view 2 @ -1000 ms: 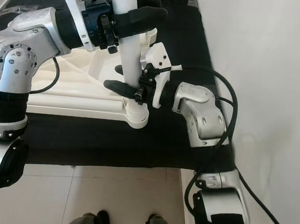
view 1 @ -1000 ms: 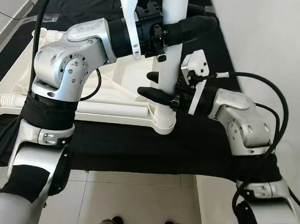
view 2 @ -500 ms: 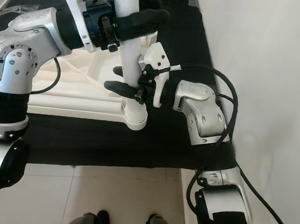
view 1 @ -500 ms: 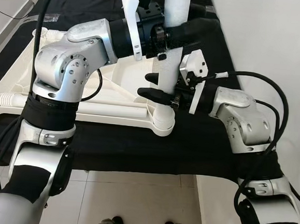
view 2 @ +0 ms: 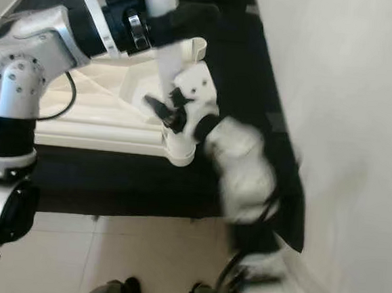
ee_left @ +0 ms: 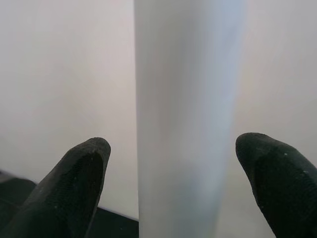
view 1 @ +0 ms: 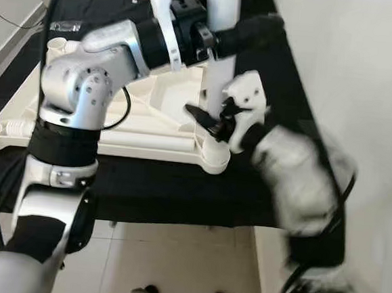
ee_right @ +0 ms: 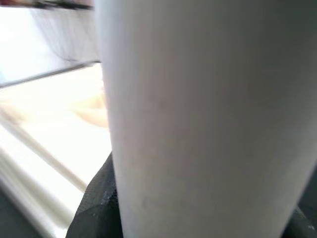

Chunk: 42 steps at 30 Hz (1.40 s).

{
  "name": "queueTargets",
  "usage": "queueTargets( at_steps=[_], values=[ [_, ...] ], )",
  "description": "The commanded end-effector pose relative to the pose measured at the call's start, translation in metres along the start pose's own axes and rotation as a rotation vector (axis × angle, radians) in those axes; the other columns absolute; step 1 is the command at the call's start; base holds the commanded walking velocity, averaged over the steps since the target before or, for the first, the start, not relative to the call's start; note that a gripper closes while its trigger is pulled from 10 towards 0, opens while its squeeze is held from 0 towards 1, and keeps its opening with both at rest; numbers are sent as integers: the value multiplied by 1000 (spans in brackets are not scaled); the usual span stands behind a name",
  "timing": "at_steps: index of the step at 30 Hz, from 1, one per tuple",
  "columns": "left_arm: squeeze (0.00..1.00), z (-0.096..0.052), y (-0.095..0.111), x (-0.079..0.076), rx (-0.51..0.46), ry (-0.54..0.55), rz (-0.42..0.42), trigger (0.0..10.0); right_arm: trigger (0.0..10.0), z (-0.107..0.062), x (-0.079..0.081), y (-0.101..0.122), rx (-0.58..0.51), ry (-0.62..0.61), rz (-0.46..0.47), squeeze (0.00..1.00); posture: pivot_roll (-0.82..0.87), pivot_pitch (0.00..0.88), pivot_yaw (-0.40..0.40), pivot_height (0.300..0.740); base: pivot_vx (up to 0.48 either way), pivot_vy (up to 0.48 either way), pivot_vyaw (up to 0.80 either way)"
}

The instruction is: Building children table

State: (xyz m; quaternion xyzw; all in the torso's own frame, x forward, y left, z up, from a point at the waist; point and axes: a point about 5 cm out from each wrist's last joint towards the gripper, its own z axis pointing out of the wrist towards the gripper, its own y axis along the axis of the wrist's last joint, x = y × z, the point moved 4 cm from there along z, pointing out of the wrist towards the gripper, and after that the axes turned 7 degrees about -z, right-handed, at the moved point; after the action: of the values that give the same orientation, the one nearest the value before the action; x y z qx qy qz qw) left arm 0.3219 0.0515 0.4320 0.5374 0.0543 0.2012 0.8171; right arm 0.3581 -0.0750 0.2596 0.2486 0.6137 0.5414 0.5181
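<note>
**Leg standing in its socket, both arms at it**

Upside down on a black cloth [view 1: 145, 183] on a work table lies the white children's table [view 1: 82, 120], with one white leg [view 1: 218, 60] standing upright in the near corner socket [view 1: 212, 158]. Another leg [view 1: 145, 143] lies flat along the near edge. The left gripper [view 1: 226, 35] is high on the upright leg; in the left wrist view its fingers [ee_left: 74, 183] stand apart on either side of the tube, not visibly pressing it, so the jaws look slack. The right gripper [view 1: 208, 118] sits low on the leg just above the socket, the arm behind it blurred. One black finger shows beside the tube, but I cannot tell whether the jaws are clamped.

Probably the leg is not fully seated. With the upper jaws loose, a sideways pull from below could tilt the leg, bind it in the socket or drag the tabletop across the cloth.
</note>
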Motion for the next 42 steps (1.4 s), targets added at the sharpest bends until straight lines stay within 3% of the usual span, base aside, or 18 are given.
queueTargets(
  at_steps=[1,3,4,9,13,20,22,24,26,30,35,42],
  values=[
    [0,-20,8,14,-7,84,10,10000,0,-16,-4,-54,254,-107,34,0,-83,238,23,740,0,0,0],
    [0,-20,8,14,-7,84,10,10000,0,-16,-4,-54,254,-107,34,0,-83,238,23,740,0,0,0],
    [0,-33,7,23,-6,152,15,10000,0,-15,3,-54,256,-118,77,0,-67,236,20,740,0,0,0],
    [0,-44,9,29,-13,195,19,10000,0,-15,2,-54,256,-137,86,0,-70,231,21,740,0,0,0],
    [0,-73,14,39,-26,304,38,10000,0,-15,-4,-56,268,-166,90,0,-69,219,12,740,0,0,0],
    [0,-97,10,45,-16,397,37,10000,0,-16,-7,-55,262,-219,134,0,-65,218,14,740,0,0,0],
    [0,-104,3,46,2,426,24,10000,0,-17,-5,-53,230,-222,191,0,-58,216,14,740,0,0,0],
    [0,-107,0,46,8,434,19,10000,0,-17,-4,-52,218,-223,208,0,-57,217,16,740,0,0,0],
    [0,-108,-7,43,22,436,5,10000,0,-14,-2,-42,127,-201,300,0,-57,212,21,740,0,0,0],
    [0,-107,-12,40,31,434,-3,10000,0,-13,-4,-33,61,-187,341,0,-57,208,23,740,0,0,0],
    [0,-98,-17,35,30,417,-19,10000,0,-13,-4,-10,-52,-127,318,0,-62,202,30,740,0,0,0],
    [0,-93,-19,32,31,399,-26,10000,0,-16,8,-1,-110,-24,235,0,-62,200,35,740,0,0,0]
  ],
)
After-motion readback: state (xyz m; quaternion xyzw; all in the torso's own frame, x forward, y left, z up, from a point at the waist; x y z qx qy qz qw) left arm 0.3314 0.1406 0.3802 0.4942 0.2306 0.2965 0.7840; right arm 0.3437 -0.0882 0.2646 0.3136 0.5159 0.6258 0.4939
